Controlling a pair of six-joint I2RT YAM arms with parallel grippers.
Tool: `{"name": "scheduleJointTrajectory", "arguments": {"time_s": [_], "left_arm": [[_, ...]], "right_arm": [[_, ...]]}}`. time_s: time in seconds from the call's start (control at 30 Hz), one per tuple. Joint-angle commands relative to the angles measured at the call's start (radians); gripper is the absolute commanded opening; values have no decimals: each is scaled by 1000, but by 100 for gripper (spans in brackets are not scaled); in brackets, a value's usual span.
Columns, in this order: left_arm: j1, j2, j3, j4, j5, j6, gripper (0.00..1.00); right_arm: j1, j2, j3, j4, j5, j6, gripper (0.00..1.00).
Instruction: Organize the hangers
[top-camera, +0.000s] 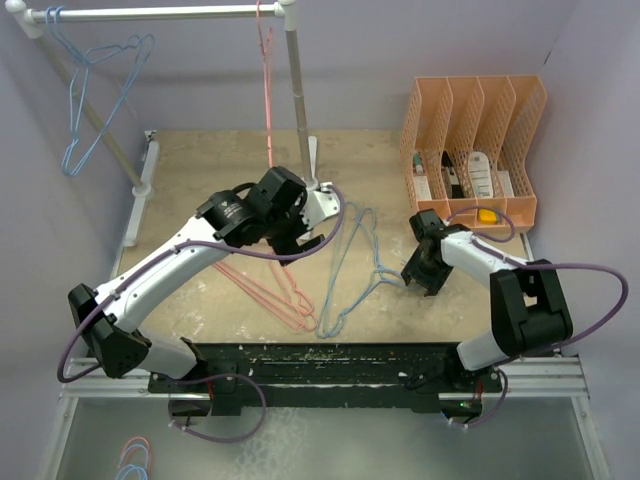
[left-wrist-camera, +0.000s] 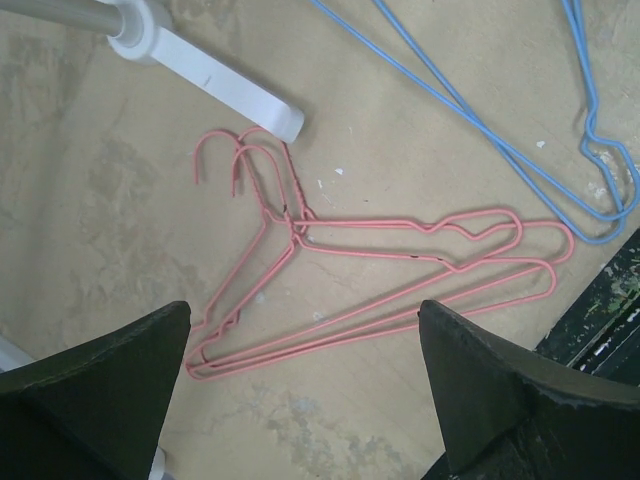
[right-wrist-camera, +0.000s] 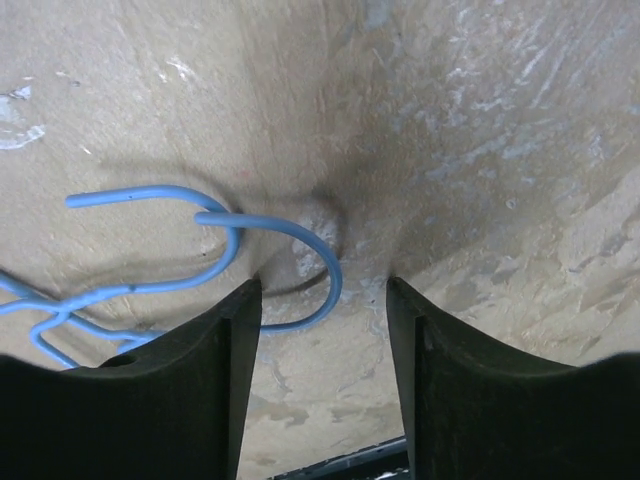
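A few thin pink-red and light-blue wire hangers (top-camera: 266, 100) hang on your white pole rack (top-camera: 170, 13); five wait on the tabletop (top-camera: 200, 160), left pincer (left-wrist-camera: 303, 310) spread over the pink trio (left-wrist-camera: 400, 226), right pincer (right-wrist-camera: 323, 290) agape around a blue hook (right-wrist-camera: 250, 218), not pinching.

White arms (top-camera: 165, 268) w/ blk joints (purple cables (top-camera: 600, 268)).

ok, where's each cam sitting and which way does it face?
Top: above and behind the bases, looking down at table and rack; both arms, left gripper, right gripper show.
Left wrist: on the left arm, facing down at pink hangers; left fingers frame the bottom.
Right wrist: low over the table, facing down at blue hooks; right fingers show.
Shared: top and left wrist both see pink hangers and blue hangers.
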Motion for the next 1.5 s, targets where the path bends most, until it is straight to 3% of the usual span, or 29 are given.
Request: {"name": "scheduleJointTrajectory", "arguments": {"time_s": [0.0, 0.1, 0.27, 0.47, 0.57, 0.67, 0.87, 1.0, 1.13, 1.33, 1.47], "left_arm": [[-7, -22, -36, 93, 34, -44, 99], [-7, -19, -64, 97, 61, -47, 99], [-26, -8, -139, 97, 131, -51, 99], [-64, -8, -135, 82, 175, -46, 99], [-74, -22, -78, 25, 266, -15, 99], [-120, -24, -36, -25, 337, -6, 99], [-142, 24, -11, 14, 321, -56, 99], [-144, 47, 20, 70, 285, -90, 99], [-144, 34, -69, 231, 228, -112, 99], [-144, 57, -169, 420, 265, -110, 99], [-143, 121, -166, 446, 311, -120, 99]], "right_arm": [[2, 38, -20, 45, 40, 28, 54], [2, 67, -35, 85, 29, 27, 42], [2, 68, -37, 112, -5, 32, 0], [2, -74, 71, 40, -68, 14, 0], [2, -146, 172, 6, -84, -21, 0], [2, -164, 303, -39, -84, -61, 0], [2, -151, 528, -112, -94, -117, 0], [2, -127, 622, -126, -110, -127, 0], [2, -104, 719, -139, -129, -129, 0], [2, -69, 833, -158, -148, -138, 0], [2, -64, 847, -145, -166, -129, 0]]}}
